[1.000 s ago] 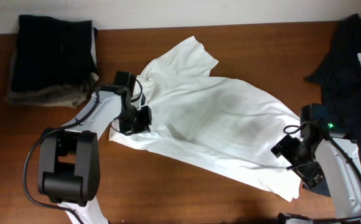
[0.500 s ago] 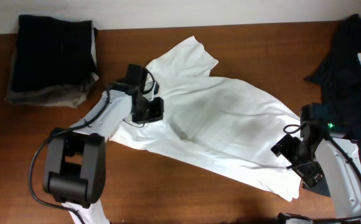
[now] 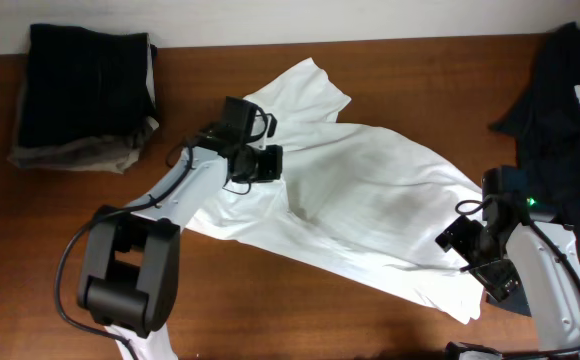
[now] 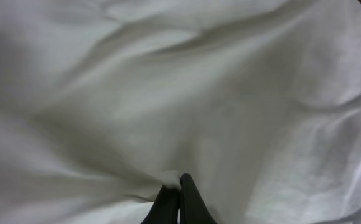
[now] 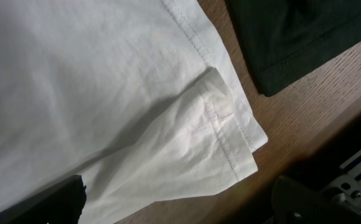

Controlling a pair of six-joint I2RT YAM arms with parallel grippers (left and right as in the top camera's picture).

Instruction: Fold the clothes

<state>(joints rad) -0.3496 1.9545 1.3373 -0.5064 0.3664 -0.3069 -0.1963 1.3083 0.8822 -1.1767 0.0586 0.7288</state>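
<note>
Left wrist: left end effector (image 4: pixel 179 190) tight on white T-shirt (image 4: pixel 168 93); right end effector (image 5: pixel 179 190) agape.

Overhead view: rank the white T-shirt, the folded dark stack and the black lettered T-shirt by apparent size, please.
1. white T-shirt, clearly the largest.
2-3. folded dark stack and black lettered T-shirt: these look about alike. The black shirt runs off the frame's right edge, so I won't rank them.
</note>
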